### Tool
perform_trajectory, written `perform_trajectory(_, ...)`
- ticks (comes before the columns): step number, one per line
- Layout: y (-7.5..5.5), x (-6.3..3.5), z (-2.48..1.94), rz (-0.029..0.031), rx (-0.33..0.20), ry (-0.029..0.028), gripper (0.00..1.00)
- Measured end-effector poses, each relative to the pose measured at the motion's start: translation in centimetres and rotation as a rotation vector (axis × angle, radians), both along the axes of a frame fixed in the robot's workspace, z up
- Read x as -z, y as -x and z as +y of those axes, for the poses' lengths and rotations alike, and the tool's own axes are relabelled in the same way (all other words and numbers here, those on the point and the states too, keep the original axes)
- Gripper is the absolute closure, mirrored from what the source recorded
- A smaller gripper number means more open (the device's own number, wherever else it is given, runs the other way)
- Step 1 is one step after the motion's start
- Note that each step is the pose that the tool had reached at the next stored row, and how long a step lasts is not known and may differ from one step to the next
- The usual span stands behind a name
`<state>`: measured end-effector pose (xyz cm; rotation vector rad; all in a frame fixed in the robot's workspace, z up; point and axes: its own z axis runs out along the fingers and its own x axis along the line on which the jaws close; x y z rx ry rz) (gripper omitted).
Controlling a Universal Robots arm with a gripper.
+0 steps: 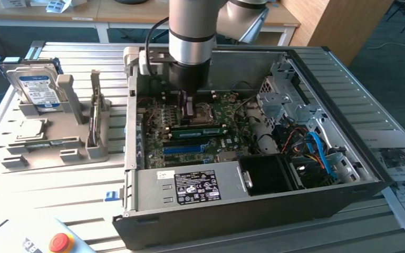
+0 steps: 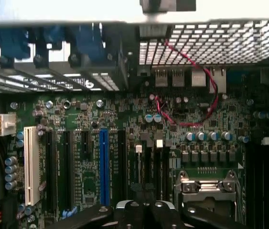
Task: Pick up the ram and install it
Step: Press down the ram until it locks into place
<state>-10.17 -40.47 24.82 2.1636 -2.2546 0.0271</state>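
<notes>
Finds the gripper (image 2: 144, 212) pinched shut on nothing, low over the motherboard (image 2: 124, 143) inside the case (image 1: 259, 211). Places the ram (image 1: 94, 108) right by it, on edge in a motherboard slot. Judges it light, stiff and fragile; favours gripping the bare long edges, clear of the chips.

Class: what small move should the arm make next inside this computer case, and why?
Probably lift straight up. The pincer is shut with nothing between its fingertips, low over the motherboard beside the CPU socket, walled in by the computer case. A thin board, perhaps the ram, stands in a motherboard slot close by.
</notes>
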Motion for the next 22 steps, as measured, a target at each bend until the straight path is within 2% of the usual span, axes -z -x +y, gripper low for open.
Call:
perform_trajectory(16, -3.8, 0.0, -0.07, 0.0031, 0.0, 0.0, 0.9)
perform_trajectory(22, -4.1, 0.0, -0.07, 0.0033, 0.0, 0.0, 0.9)
